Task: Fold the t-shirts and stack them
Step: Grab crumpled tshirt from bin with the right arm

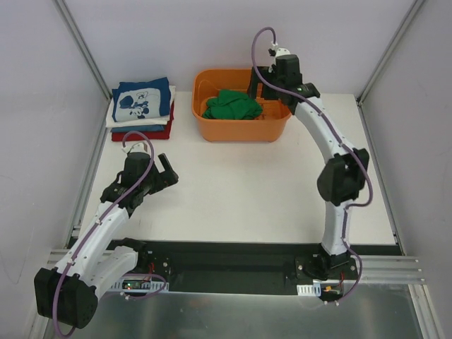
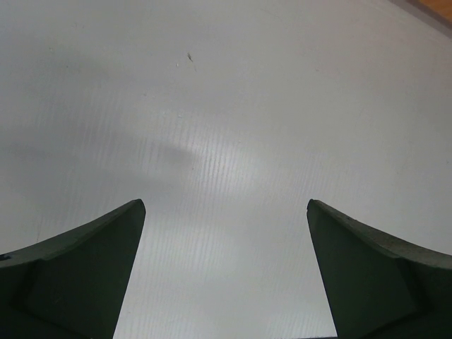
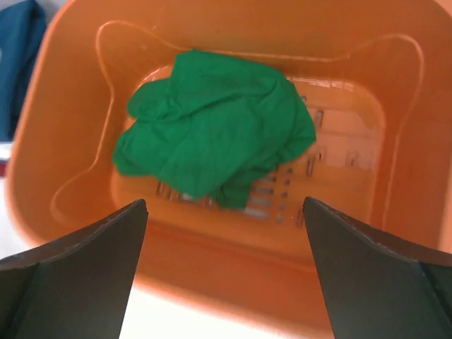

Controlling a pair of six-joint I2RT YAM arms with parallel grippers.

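Note:
A crumpled bright green t-shirt (image 1: 232, 104) lies inside the orange tub (image 1: 240, 129); it also shows in the right wrist view (image 3: 212, 131). A stack of folded t-shirts (image 1: 143, 109) sits at the back left, navy with white print on top, white, blue-grey and red below. My right gripper (image 1: 258, 83) hangs over the tub's right rim, open and empty, above and to the right of the green shirt; its fingers (image 3: 92, 268) frame the tub's near wall. My left gripper (image 1: 167, 173) is open and empty over bare table, in front of the stack; its fingers (image 2: 85, 268) show only table.
The orange tub (image 3: 233, 261) stands at the back centre of the white table (image 1: 240, 191). Grey walls and metal rails enclose the table on the left, right and back. A black base strip (image 1: 233, 258) runs along the near edge.

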